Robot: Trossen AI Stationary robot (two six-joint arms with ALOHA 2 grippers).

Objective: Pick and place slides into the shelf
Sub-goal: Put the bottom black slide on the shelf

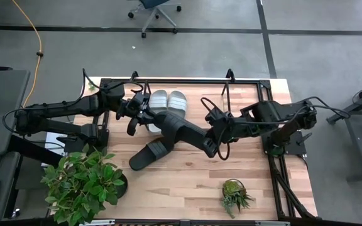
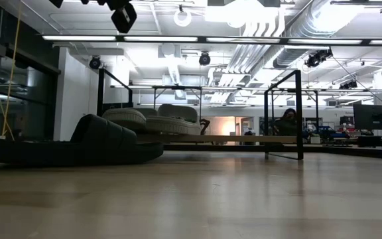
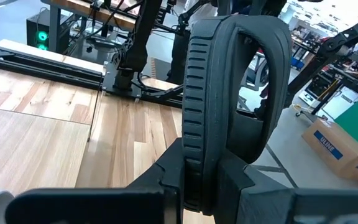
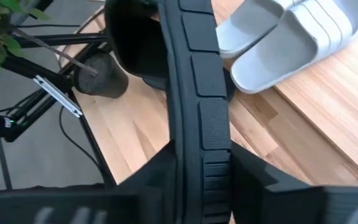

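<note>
Gripping one end of the raised black slide (image 1: 178, 129) with the left gripper (image 1: 138, 112), jaws clenched, just beside the grey pair (image 1: 167, 100) already in the shelf (image 1: 250, 80); clamping its other end with the right gripper (image 1: 211, 143), jaws grasping the sole, probably a handover above the desk (image 1: 187, 182)

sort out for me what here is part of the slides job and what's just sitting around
Part of the job:
- black slide held between the left gripper and the right gripper
- second black slide on the table
- light grey pair in the shelf

Just sitting around:
- large potted plant
- small potted plant
- office chair
</note>
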